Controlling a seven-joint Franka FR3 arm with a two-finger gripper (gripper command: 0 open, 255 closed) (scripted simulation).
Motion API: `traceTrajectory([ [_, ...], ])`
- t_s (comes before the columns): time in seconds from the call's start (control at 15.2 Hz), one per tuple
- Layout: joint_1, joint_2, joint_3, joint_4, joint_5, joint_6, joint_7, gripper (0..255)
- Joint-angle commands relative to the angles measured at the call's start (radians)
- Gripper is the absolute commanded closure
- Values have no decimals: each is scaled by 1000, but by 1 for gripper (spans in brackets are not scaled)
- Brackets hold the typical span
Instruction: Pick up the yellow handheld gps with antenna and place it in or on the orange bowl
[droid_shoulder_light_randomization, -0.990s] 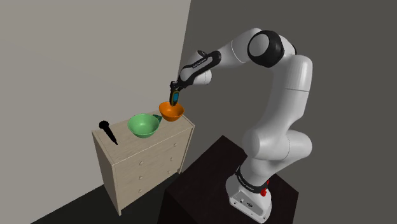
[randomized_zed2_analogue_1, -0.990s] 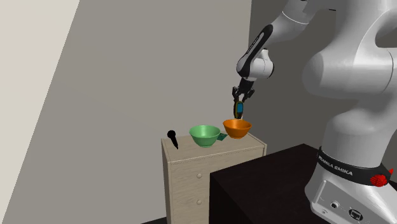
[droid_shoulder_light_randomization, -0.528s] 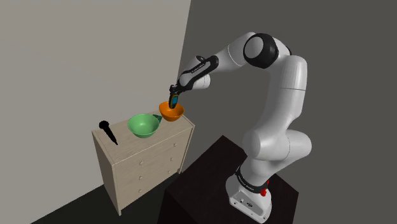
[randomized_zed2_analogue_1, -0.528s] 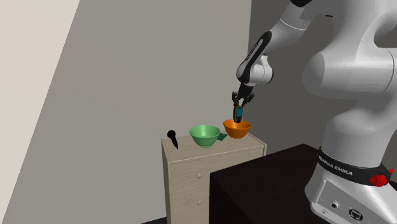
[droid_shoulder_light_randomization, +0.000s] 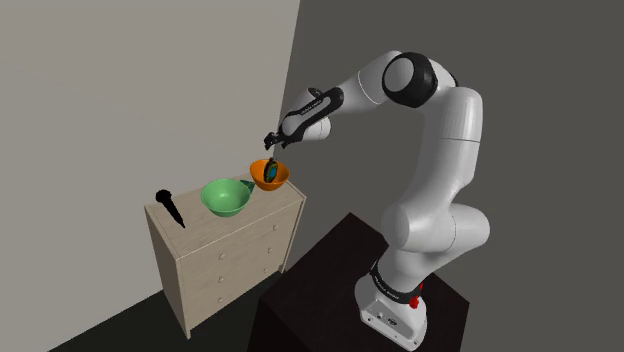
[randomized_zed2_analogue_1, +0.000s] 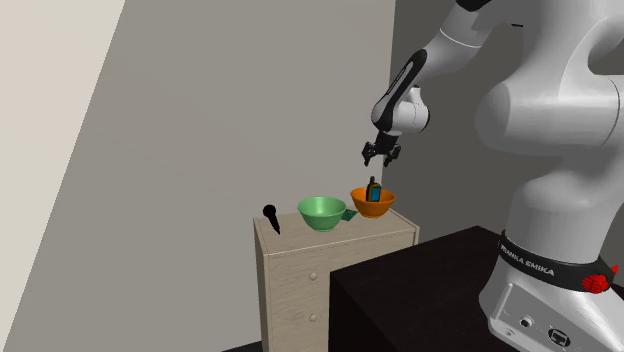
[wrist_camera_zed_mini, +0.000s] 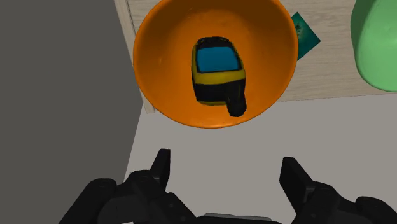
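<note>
The yellow and black handheld gps (wrist_camera_zed_mini: 218, 75) with a blue screen and a stubby black antenna lies inside the orange bowl (wrist_camera_zed_mini: 165, 63), free of the fingers. The gps (droid_shoulder_light_randomization: 270, 172) and the bowl (droid_shoulder_light_randomization: 280, 178) stand at the dresser's corner in the shoulder view. My gripper (wrist_camera_zed_mini: 228, 173) hangs open above the bowl, its two black fingers wide apart with nothing between them. From the second exterior view the gripper (randomized_zed2_analogue_1: 380, 154) sits a short way above the gps (randomized_zed2_analogue_1: 373, 189) in the bowl (randomized_zed2_analogue_1: 371, 204).
A green bowl (droid_shoulder_light_randomization: 226, 196) stands beside the orange one on the light wooden dresser (droid_shoulder_light_randomization: 230, 250). A black microphone-like object (droid_shoulder_light_randomization: 171, 207) lies at the dresser's far end. A small teal item (wrist_camera_zed_mini: 304, 35) lies between the bowls. Grey walls rise behind.
The gripper has opened and let go of the gps, which dropped from the fingers into the orange bowl. The hand stays above the bowl.
</note>
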Motion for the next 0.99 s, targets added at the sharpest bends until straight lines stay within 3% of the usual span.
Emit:
traceTrajectory([
  [0.0, 0, 0, 0, 0, 0, 0, 0, 0],
  [0.13, 0, 0, 0, 0, 0, 0, 0, 0],
  [0.4, -94, -134, 88, -83, 58, -56, -44, 0],
  [0.92, -93, -134, 87, -83, 59, -56, -45, 0],
])
